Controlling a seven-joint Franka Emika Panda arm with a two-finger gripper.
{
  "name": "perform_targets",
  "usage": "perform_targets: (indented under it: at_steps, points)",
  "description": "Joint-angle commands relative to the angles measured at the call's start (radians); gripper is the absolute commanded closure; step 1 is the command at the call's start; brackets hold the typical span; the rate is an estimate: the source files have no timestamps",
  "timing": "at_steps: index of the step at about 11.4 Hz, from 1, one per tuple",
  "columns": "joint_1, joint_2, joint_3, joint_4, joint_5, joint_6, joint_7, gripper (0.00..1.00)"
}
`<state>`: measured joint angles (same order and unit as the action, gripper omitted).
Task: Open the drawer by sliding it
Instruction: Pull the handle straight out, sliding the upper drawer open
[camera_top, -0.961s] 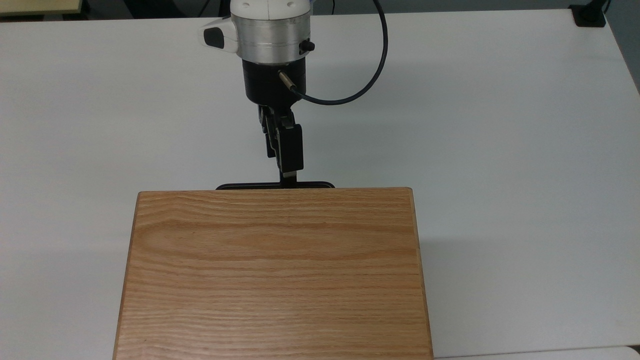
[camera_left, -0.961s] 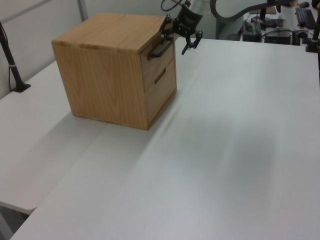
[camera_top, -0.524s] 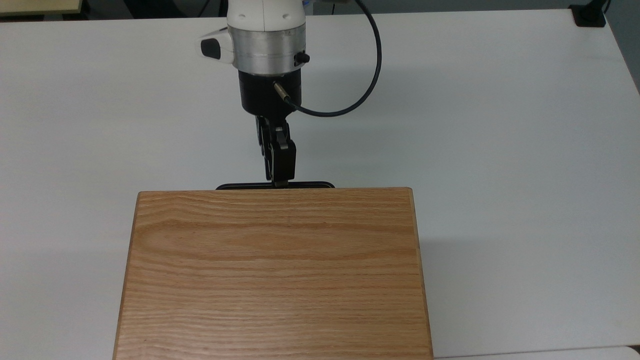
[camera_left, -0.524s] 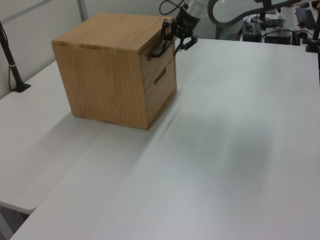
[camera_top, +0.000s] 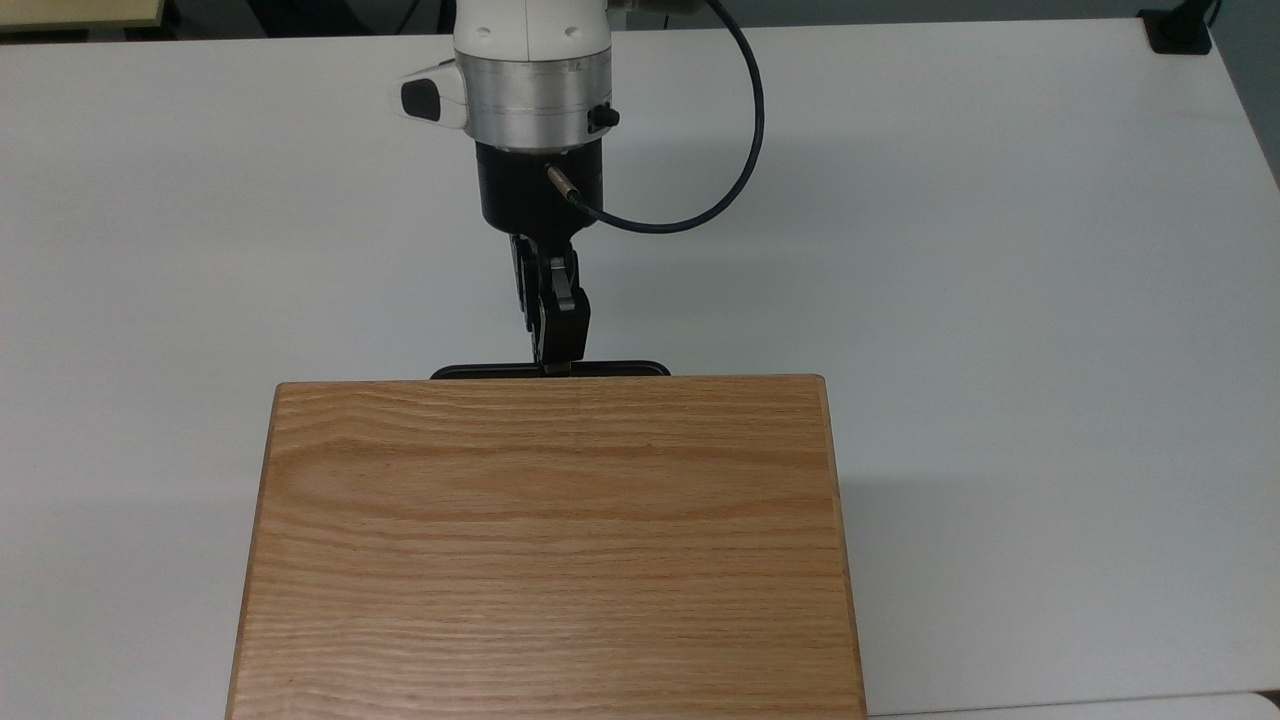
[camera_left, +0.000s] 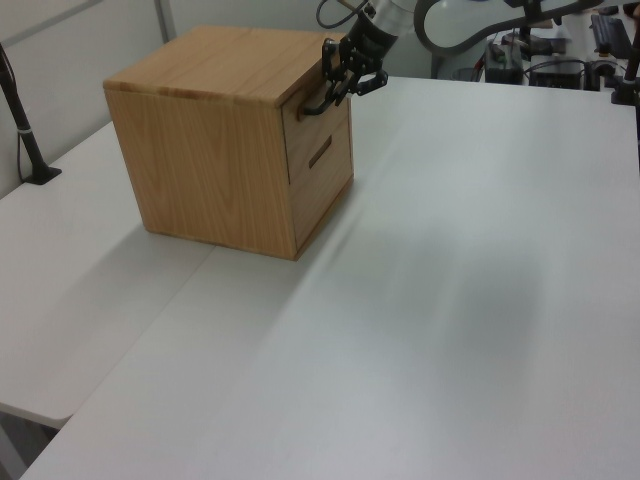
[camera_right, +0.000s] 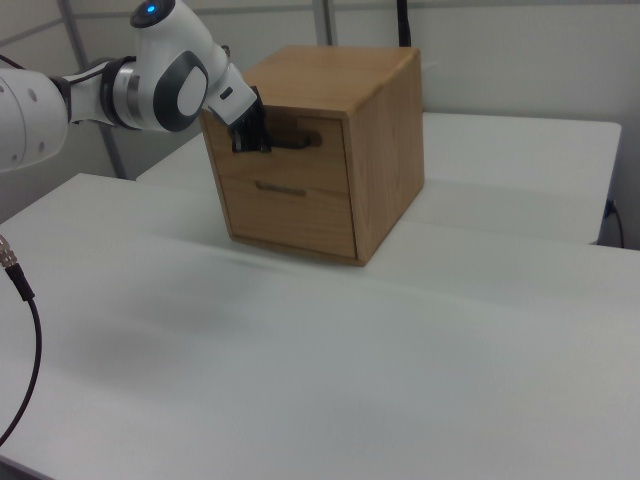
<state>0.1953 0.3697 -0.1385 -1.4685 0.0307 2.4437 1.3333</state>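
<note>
The drawer (camera_right: 292, 158) is the upper of two in an oak cabinet (camera_top: 548, 540) and sits flush with the cabinet's face. Its slim black bar handle (camera_top: 610, 369) pokes out past the cabinet's far edge in the top view. My gripper (camera_top: 556, 364) reaches down from the top view's upper side and is shut on the middle of that handle. In the left view the gripper (camera_left: 340, 86) grips the handle (camera_left: 316, 104) at the cabinet's upper right corner. The right view has the gripper (camera_right: 256, 141) at the handle's (camera_right: 297, 141) left end.
A lower drawer (camera_right: 290, 208) with a small slot pull sits under the gripped one. The cabinet stands on a white table (camera_top: 1000, 250). A black cable (camera_top: 730, 170) loops off the wrist. A black clamp post (camera_left: 22, 120) stands at the left view's left edge.
The gripper's fingers came down onto the handle and closed from wide apart to shut around it. The drawer itself has not moved.
</note>
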Motion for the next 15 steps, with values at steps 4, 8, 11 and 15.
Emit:
perform_targets:
  at_steps: [4, 8, 11, 15]
  points:
    - [0.021, -0.222, 0.005, -0.289, 0.020, 0.000, -0.060, 0.84]
    - [0.032, -0.406, 0.007, -0.494, 0.038, 0.000, -0.130, 0.84]
    - [0.032, -0.530, 0.007, -0.614, 0.077, -0.005, -0.195, 0.84]
    - [0.032, -0.681, -0.003, -0.693, 0.090, -0.101, -0.252, 0.84]
